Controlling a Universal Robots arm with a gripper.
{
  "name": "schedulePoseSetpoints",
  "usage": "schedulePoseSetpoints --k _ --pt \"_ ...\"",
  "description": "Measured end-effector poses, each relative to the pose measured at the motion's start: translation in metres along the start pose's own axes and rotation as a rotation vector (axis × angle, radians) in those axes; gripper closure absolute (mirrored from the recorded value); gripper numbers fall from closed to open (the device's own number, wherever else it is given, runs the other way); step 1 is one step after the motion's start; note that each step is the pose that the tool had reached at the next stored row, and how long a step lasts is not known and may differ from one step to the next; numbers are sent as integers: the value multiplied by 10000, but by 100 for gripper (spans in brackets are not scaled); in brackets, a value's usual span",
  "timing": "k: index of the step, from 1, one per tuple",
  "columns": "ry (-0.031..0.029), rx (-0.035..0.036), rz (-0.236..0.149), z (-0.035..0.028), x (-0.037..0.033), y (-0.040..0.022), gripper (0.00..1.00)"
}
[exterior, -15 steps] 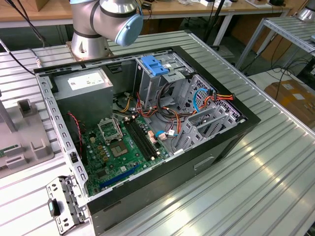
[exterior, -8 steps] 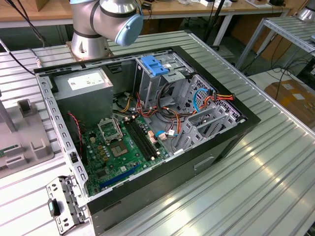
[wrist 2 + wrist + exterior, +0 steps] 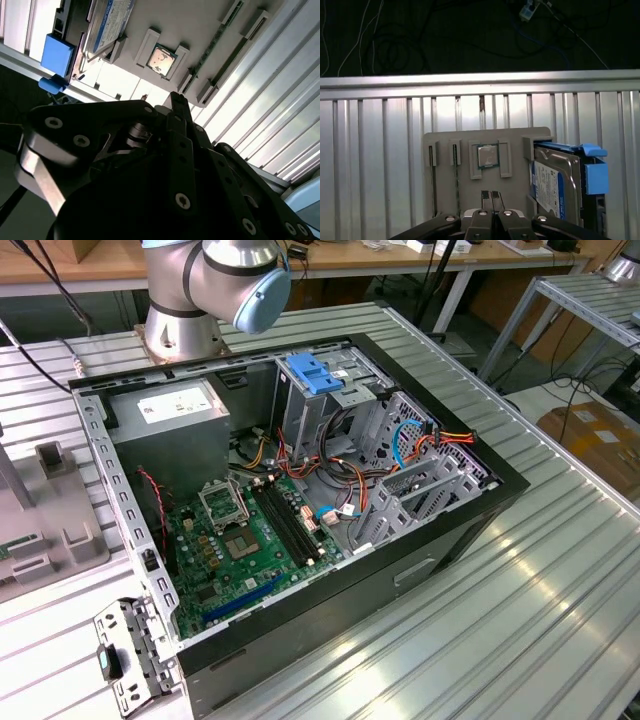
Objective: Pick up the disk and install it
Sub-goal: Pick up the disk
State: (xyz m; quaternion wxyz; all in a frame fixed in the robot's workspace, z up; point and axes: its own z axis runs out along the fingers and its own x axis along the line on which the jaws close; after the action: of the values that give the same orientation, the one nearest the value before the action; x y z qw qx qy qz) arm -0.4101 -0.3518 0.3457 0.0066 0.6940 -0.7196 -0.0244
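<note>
Grey plastic formed the fixture (image 3: 444, 192) on the ribbed metal table (image 3: 375, 165), and the disk (image 3: 551, 184) sat in the fixture's end bay with its blue carrier (image 3: 596, 175) along the outer edge. The gripper (image 3: 491, 196) hung over the fixture, its two fingertips pressed together with nothing between them. In the first wrist view they lined up with the processor chip (image 3: 487, 156). The disk therefore lay off to one side, across the chip from the two narrow slots (not under the fingers at all). Its long axis ran along the table's ribs, so I judged the offset to be purely across them. In the exterior view the open computer case (image 3: 420, 580) sat mid-frame, with its drive cage (image 3: 312, 373) at upper middle.
</note>
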Motion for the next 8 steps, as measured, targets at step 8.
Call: schedulePoseSetpoints --k 8 --pt "19 -10 -421 0 0 0 89"
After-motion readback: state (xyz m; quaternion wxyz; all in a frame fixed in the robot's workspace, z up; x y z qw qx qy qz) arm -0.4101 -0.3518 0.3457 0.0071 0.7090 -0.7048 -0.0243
